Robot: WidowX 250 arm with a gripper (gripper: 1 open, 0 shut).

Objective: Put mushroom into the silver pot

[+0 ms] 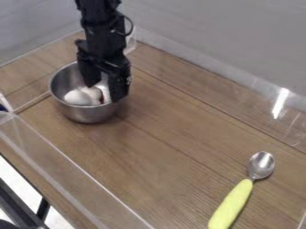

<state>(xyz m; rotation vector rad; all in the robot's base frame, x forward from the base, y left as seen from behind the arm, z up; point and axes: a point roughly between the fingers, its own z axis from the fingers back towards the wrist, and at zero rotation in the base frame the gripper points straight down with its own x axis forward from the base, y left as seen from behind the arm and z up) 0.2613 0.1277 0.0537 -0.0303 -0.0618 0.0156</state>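
At the far left of the wooden table [180, 125], close to the back corner, sits the silver pot [63, 82], a round shiny steel bowl with a rolled rim. Inside it lies the mushroom [81, 95], showing mostly its cream-white body; any reddish cap is hard to make out from this angle. So the task's object is in the pot and resting on its bottom, and the placing itself looks done. Directly over the right half of the pot hangs the black gripper [106, 86], pointing straight down, its fingers spread wide and holding nothing; their tips reach down inside the rim, right beside the mushroom, and whether one of them touches it cannot be told from this view. The risk from here lies in the exit. If the arm pulls away sideways instead of straight up, a finger could catch the pot's right wall and slide or tip the light steel bowl, possibly spilling the mushroom back out. A finger brushing the mushroom on the way up could also drag it toward the rim. Closing the fingers now could pinch it again and undo the drop. Farther right the tabletop is bare wood, and at the near right corner lies a silver spoon [242, 199] with a yellow-green handle, well apart from the pot and out of the arm's way.
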